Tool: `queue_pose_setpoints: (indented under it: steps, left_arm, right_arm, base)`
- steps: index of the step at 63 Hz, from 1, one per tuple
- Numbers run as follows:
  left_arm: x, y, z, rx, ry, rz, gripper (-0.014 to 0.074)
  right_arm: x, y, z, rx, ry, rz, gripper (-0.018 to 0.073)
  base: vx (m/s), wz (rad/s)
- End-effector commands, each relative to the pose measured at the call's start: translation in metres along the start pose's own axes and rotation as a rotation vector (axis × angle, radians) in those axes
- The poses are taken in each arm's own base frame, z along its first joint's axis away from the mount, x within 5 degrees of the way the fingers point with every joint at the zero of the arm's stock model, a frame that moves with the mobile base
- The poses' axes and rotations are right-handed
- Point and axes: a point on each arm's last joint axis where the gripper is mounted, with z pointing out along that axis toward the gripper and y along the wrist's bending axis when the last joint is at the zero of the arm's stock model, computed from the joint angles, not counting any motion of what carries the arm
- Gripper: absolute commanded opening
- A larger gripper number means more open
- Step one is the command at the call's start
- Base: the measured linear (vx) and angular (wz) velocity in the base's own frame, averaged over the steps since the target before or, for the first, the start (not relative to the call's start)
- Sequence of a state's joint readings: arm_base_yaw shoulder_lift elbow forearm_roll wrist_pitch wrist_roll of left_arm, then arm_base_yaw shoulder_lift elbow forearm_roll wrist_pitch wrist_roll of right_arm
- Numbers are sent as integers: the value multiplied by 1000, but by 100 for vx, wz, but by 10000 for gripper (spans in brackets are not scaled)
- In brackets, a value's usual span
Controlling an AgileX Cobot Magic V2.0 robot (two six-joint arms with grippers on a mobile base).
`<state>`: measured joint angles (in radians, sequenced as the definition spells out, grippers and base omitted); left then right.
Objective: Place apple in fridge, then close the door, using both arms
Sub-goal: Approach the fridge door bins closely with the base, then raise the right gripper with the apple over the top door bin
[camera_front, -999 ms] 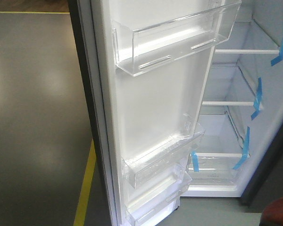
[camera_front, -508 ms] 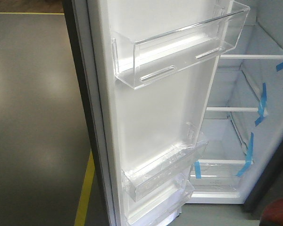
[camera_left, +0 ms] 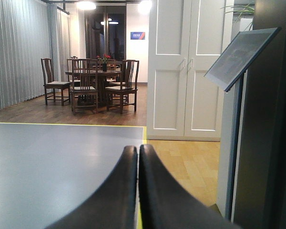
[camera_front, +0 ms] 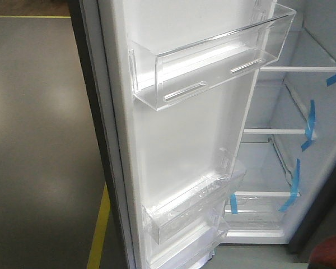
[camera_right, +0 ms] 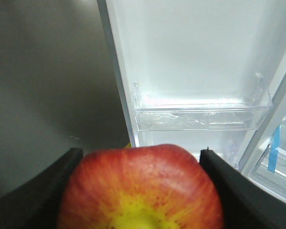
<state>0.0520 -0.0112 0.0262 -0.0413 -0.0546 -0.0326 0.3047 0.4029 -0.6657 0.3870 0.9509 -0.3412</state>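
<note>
The apple (camera_right: 140,183) is red with yellow streaks, the door (camera_front: 185,129) white inside, the shelf tape (camera_front: 309,124) blue.

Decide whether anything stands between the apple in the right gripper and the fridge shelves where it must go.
Partly. The apple, clamped in the right gripper, faces the open door and its clear bin, not the compartment. The fridge shelves lie further right, past the door edge; nothing visible blocks them.

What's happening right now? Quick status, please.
Right end effector shut on apple. Left end effector shut, empty. Door open, straight ahead of apple; fridge shelves to its right.
</note>
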Motion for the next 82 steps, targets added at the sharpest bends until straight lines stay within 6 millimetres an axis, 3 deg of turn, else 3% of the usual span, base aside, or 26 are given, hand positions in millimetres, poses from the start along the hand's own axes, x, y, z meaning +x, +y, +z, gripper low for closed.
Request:
queue_pose_setpoints:
  steps: [1, 82]
  left_arm:
    - [2, 0, -1, 3, -62, -16, -6]
    - [2, 0, -1, 3, -62, -16, -6]
  right_arm:
    - [-13, 0, -4, 13, -88, 0, 379]
    - [-13, 0, -4, 14, -89, 0, 379]
  base:
    - [0, 0]
    - [0, -1]
